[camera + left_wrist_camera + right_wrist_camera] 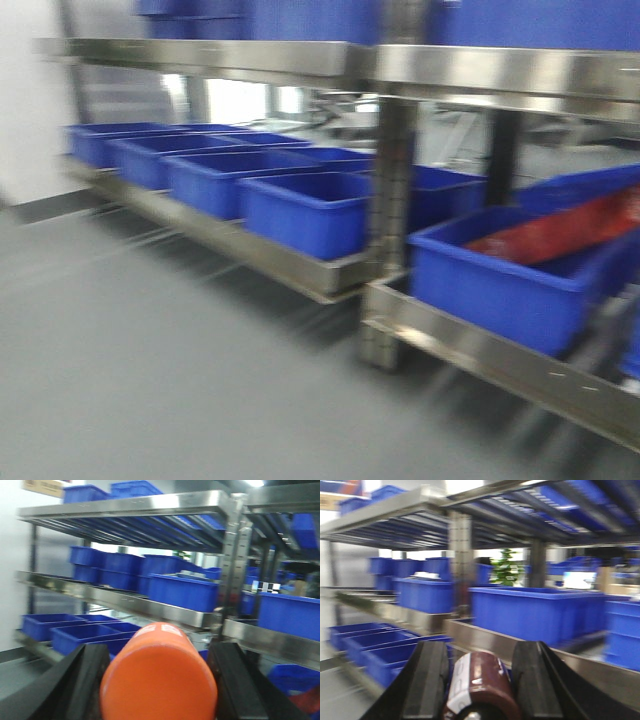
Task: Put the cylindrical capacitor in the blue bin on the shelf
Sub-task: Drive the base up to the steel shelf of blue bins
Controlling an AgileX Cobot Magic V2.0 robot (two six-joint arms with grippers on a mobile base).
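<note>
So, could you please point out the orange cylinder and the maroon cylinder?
orange cylinder (159, 677): left wrist view, on its round end face.
maroon cylinder (487, 679): right wrist view, on its glossy side.

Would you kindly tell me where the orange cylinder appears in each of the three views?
Front-facing view: not in it.
Left wrist view: orange cylinder, bottom centre, clamped in the left gripper.
Right wrist view: not in it; the right gripper holds a dark red capacitor.
Shared landmark: the shelf's steel front rail.
</note>
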